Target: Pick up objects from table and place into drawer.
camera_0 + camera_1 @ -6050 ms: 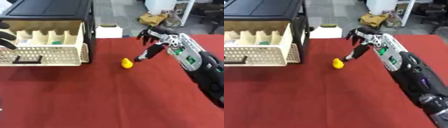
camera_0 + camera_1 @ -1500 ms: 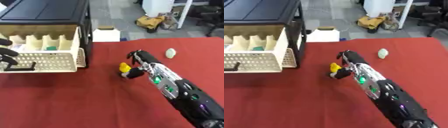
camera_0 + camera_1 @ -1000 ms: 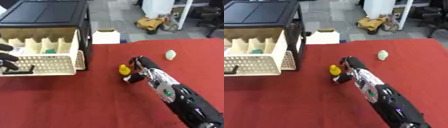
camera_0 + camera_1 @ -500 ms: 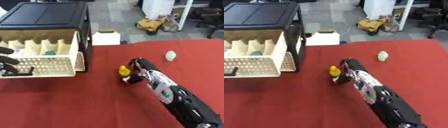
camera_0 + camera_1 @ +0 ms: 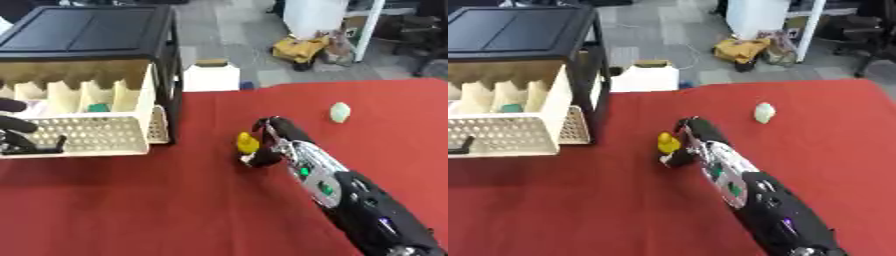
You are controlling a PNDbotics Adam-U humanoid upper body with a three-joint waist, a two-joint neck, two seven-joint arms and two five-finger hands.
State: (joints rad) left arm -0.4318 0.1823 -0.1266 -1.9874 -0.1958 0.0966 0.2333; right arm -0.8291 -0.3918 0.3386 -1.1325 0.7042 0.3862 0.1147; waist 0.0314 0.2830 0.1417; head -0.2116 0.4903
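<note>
The right hand (image 5: 265, 152) curls round the yellow toy (image 5: 248, 143) on the red table (image 5: 175, 210). The left hand (image 5: 16, 132) grips the open drawer (image 5: 83, 135) front.

Grey floor (image 5: 236, 35), white cabinet (image 5: 319, 17) behind.

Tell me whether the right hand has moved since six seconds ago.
Yes. The right hand has come down from beside the yellow object to reach it, nearer the drawer.

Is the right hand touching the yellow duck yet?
Touching. In the left eye view the right hand has its dark thumb against the yellow duck, with no red cloth visible between them.
</note>
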